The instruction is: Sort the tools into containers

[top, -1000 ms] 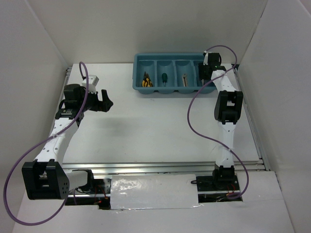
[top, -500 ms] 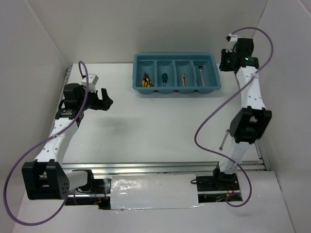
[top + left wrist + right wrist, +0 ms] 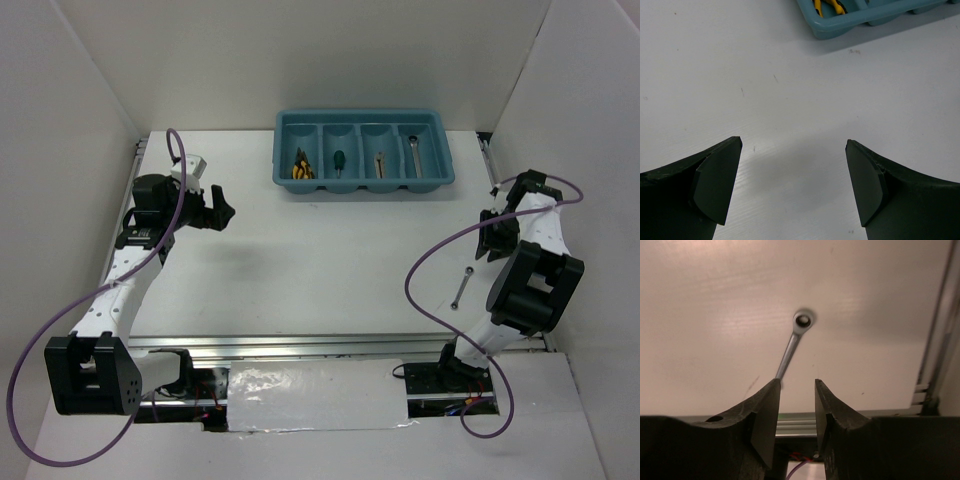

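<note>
The teal tray point(image 3: 362, 150) stands at the back, with four compartments. From left they hold yellow-handled pliers point(image 3: 300, 167), a green-handled screwdriver point(image 3: 340, 160), a small silver tool point(image 3: 380, 164) and a silver wrench point(image 3: 415, 156). A long silver wrench point(image 3: 462, 288) lies on the table at the near right. My right gripper point(image 3: 488, 242) hovers just beyond it, slightly open and empty. In the right wrist view the long wrench point(image 3: 791, 345) runs from its ring end down behind the left finger point(image 3: 765, 415). My left gripper point(image 3: 216, 209) is wide open and empty at the left.
The left wrist view shows the tray's near-left corner point(image 3: 840, 26) with the pliers point(image 3: 830, 6) inside. A metal rail point(image 3: 939, 335) runs along the table's right edge close to my right gripper. White walls enclose the table on three sides.
My right arm has swung from the tray's right end back to the near right, above the long wrench on the table. The left arm has hardly moved.
</note>
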